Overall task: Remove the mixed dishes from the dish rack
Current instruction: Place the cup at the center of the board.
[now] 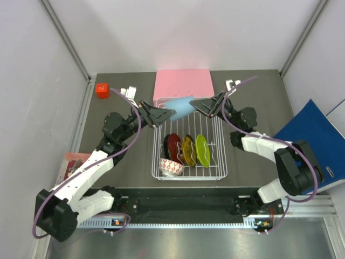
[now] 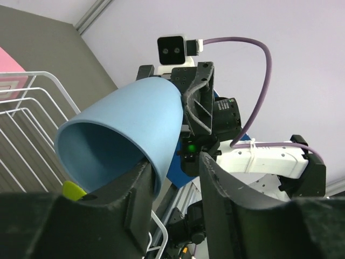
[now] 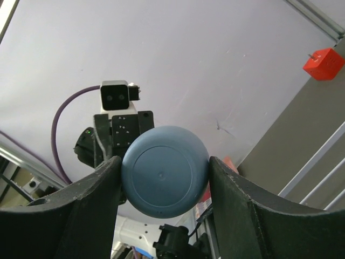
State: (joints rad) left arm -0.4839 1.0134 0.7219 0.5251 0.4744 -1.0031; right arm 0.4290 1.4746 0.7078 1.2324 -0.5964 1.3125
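The light blue cup [image 1: 180, 106] hangs on its side above the far end of the white wire dish rack [image 1: 221, 162]. My right gripper [image 1: 195, 103] is shut on the cup's base [image 3: 164, 171], with a finger touching each side. My left gripper [image 1: 168, 113] is open at the cup's mouth [image 2: 124, 129]. The cup's rim wall lies against its left finger, and there is a wide gap to the other finger. In the rack stand the black-and-red plate [image 1: 172, 145], the yellow-amber plate [image 1: 187, 149] and the lime green plate [image 1: 202, 150]. The small patterned bowl [image 1: 171, 166] lies at the rack's near left.
A flat pink box [image 1: 182, 82] lies behind the rack. A small red cube [image 1: 102, 90] sits at the far left. A blue binder [image 1: 307, 135] lies at the right edge. A reddish flat item [image 1: 73, 162] lies by the left arm.
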